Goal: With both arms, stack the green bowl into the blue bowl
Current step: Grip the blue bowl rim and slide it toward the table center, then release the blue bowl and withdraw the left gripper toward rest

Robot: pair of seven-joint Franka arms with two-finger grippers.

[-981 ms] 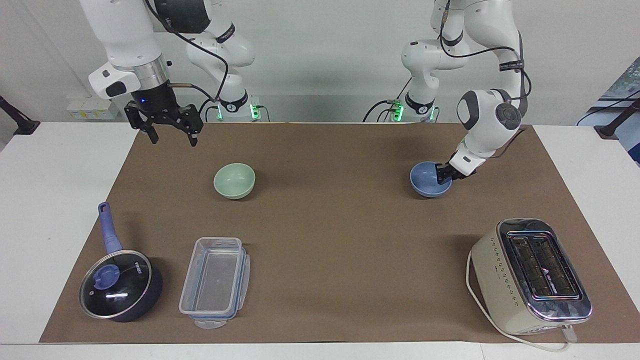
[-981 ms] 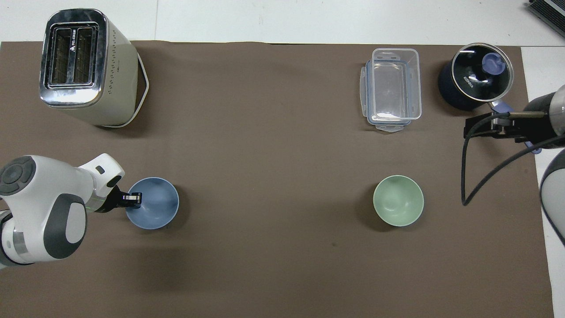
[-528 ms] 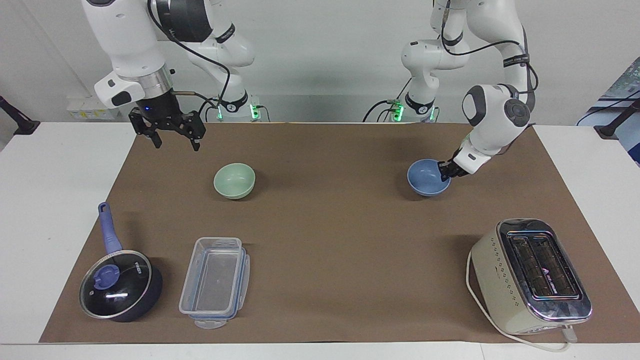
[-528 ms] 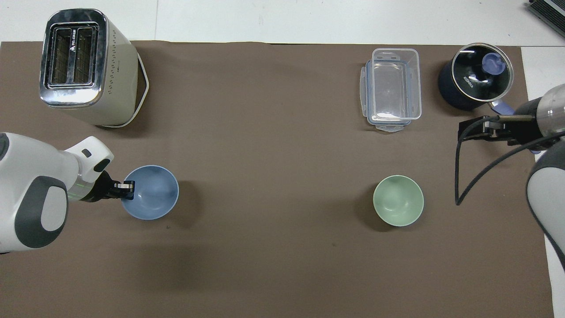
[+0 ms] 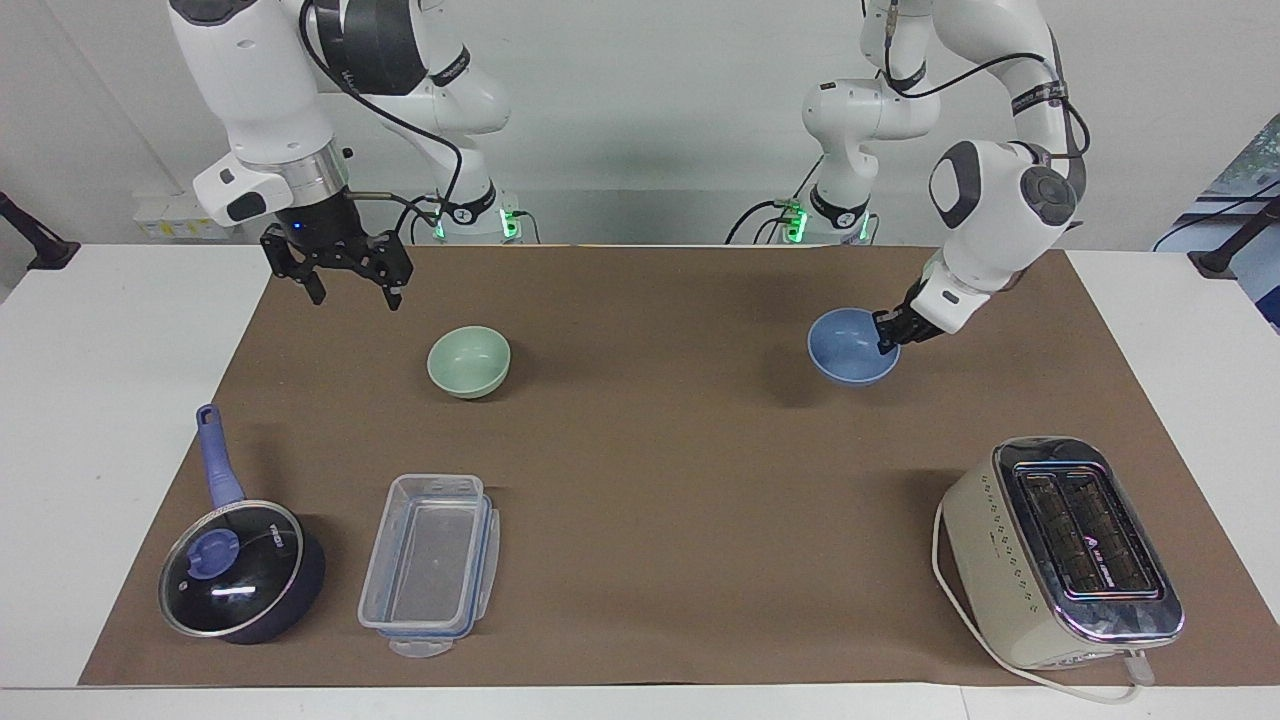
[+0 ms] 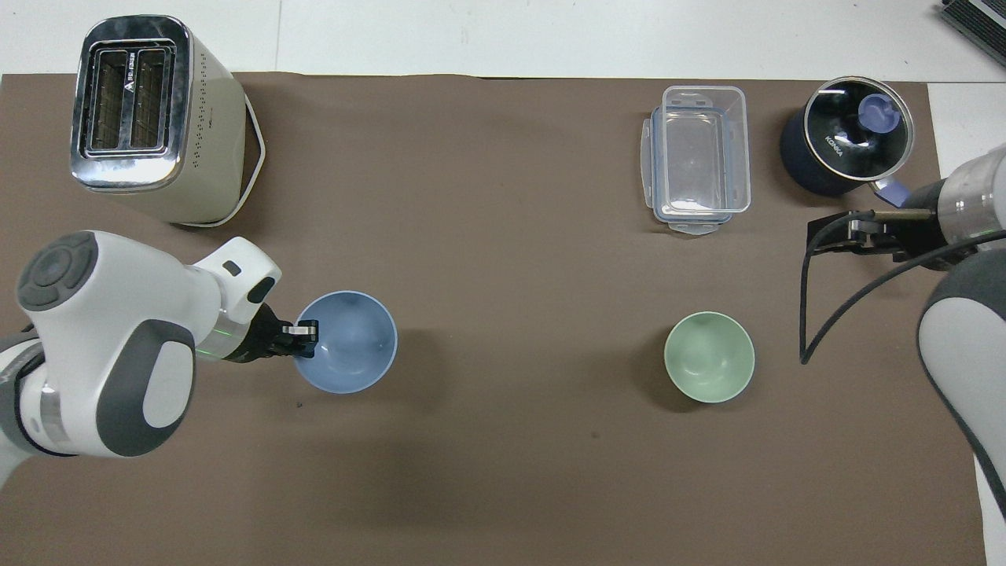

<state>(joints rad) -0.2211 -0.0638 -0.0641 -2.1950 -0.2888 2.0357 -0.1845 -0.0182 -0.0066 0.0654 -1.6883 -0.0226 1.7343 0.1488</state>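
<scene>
My left gripper (image 5: 886, 334) (image 6: 305, 339) is shut on the rim of the blue bowl (image 5: 850, 350) (image 6: 350, 342), which hangs a little above the brown mat toward the left arm's end of the table. The green bowl (image 5: 469, 361) (image 6: 709, 357) rests upright on the mat toward the right arm's end. Up in the air, my right gripper (image 5: 348, 285) (image 6: 857, 234) stands open with nothing between its fingers, over the mat's edge near the right arm's base.
A cream toaster (image 5: 1065, 550) (image 6: 149, 118) stands farther from the robots than the blue bowl. A clear plastic container (image 5: 430, 562) (image 6: 698, 157) and a dark lidded pan (image 5: 240, 570) (image 6: 847, 145) with a blue handle sit farther out than the green bowl.
My left gripper has closed fully on the blue bowl's rim, lifted it and carried it toward the table's middle. My right gripper has drifted slightly toward the green bowl.
</scene>
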